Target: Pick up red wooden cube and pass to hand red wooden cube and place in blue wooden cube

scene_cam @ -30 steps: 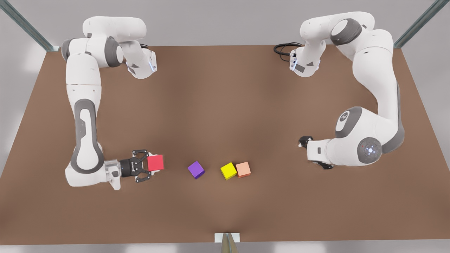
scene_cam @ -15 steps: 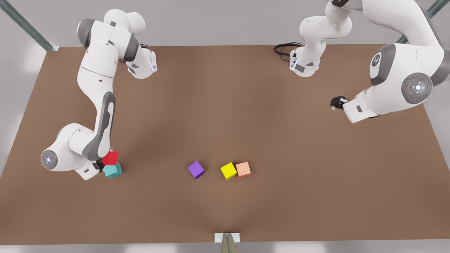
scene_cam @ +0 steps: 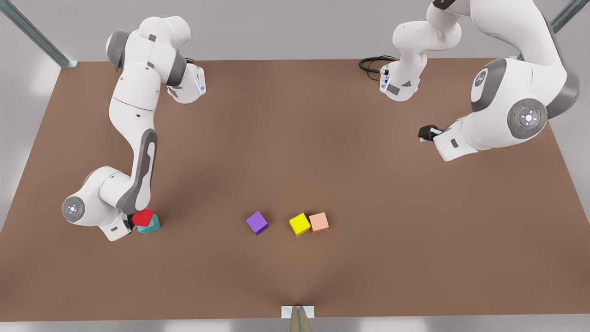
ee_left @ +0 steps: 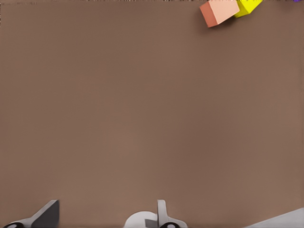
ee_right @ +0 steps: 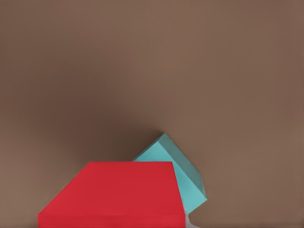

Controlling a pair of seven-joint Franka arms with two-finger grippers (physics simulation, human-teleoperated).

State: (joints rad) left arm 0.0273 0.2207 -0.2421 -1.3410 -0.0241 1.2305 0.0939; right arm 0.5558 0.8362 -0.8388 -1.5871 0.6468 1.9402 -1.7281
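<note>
While my right tool is pinching the red cube just over the teal cube at the front view's left, I am judging squareness before letting go. My left tool is waiting; its fingers are unreadable.

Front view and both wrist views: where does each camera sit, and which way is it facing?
Front view: high over the table's near edge, looking down on both arms and every cube.
Right wrist view: on the right gripper, at the front view's left, facing the red wooden cube atop the blue wooden cube.
Left wrist view: on the left gripper, raised, facing the salmon cube and yellow cube; grey gripper parts at its edge.
Shared: each wrist view's cubes also appear in the front view.
</note>
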